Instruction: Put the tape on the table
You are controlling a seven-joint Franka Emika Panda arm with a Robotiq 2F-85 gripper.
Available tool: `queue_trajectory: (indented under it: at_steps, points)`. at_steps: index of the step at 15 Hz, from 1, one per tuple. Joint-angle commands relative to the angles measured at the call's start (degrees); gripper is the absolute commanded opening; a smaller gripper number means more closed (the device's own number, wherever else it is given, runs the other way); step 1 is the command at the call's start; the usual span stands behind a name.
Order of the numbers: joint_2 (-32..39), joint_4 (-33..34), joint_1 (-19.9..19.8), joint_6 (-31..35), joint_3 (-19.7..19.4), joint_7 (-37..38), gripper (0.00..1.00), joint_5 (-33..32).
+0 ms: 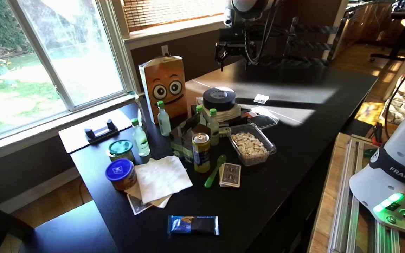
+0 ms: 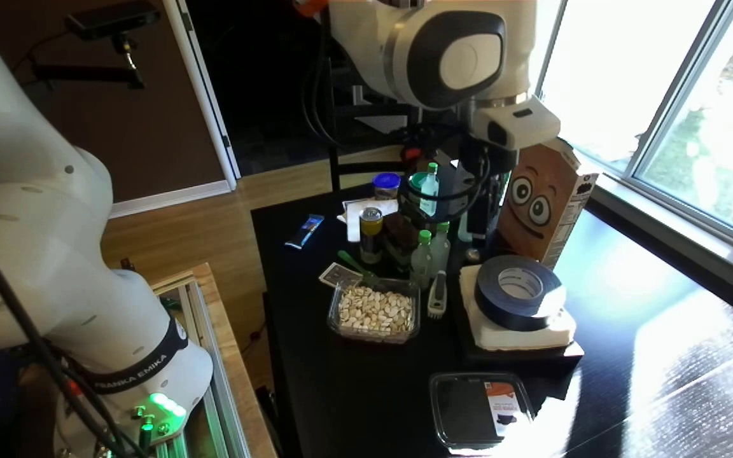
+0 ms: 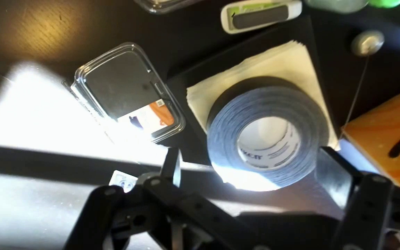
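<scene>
The gripper (image 1: 234,66) was held in the air over the black table (image 1: 294,140), released, its two fingers (image 3: 333,180) spread wide apart with only air between them. In the wrist view, the fingers were seen reaching in from the bottom edge, one toward each side, and the dark roll of tape (image 3: 269,102) was framed between and beyond their tips. In an exterior view, where an upright orange box (image 1: 164,79) was shown near the tape, the gripper was placed well above the roll and apart from it. Beneath the arm (image 2: 360,44), in an exterior view, the fingers were partly hidden, and their spread could hardly be judged from there. The tape was laid flat on a stack of cream napkins (image 3: 290,64), and the stack was carried by a flat dark object (image 3: 238,55) on the table. The roll's printed white core (image 3: 276,152) was faced upward, and part of its rim was brightly lit. A labelled clear plastic lid (image 3: 127,86) was set just beside that object.
</scene>
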Motion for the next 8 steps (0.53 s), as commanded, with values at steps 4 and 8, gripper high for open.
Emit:
queue_trajectory:
  at_steps: [4,8]
  points:
    - [5.57,5.71,3.18,-6.05,-5.09,5.41,1.00,-0.50]
    - [10.09,7.92,3.71,-2.65,-5.84,4.95,1.00,-1.43]
